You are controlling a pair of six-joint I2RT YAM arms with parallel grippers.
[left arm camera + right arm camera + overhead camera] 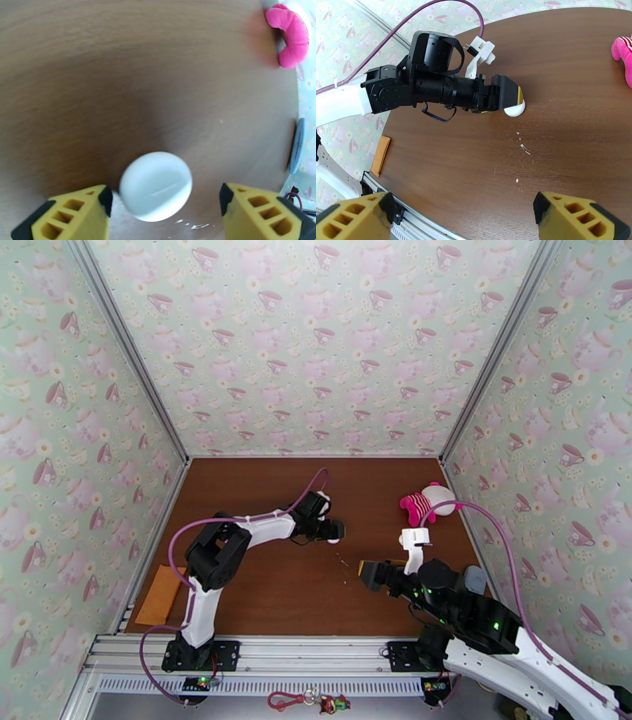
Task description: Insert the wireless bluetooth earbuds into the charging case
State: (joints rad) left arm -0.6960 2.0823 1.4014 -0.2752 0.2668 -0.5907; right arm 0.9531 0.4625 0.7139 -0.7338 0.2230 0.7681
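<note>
The charging case [156,185] is a smooth white round shell lying on the brown table. It sits between the yellow fingers of my left gripper [166,199], which is open. The case is close to the left finger [71,215], and a wide gap separates it from the right finger [260,213]. From above, the left gripper [330,530] reaches to the table's middle with the case [334,538] at its tip. My right gripper [468,215] hovers open over bare table, near of the case [514,110]. Tiny white bits [523,148] lie between them, too small to tell whether they are earbuds.
A pink and white plush toy [426,504] lies at the right back of the table. A grey-blue disc [475,579] sits by the right wall, and a flat orange piece [162,594] by the left edge. Patterned walls close in three sides.
</note>
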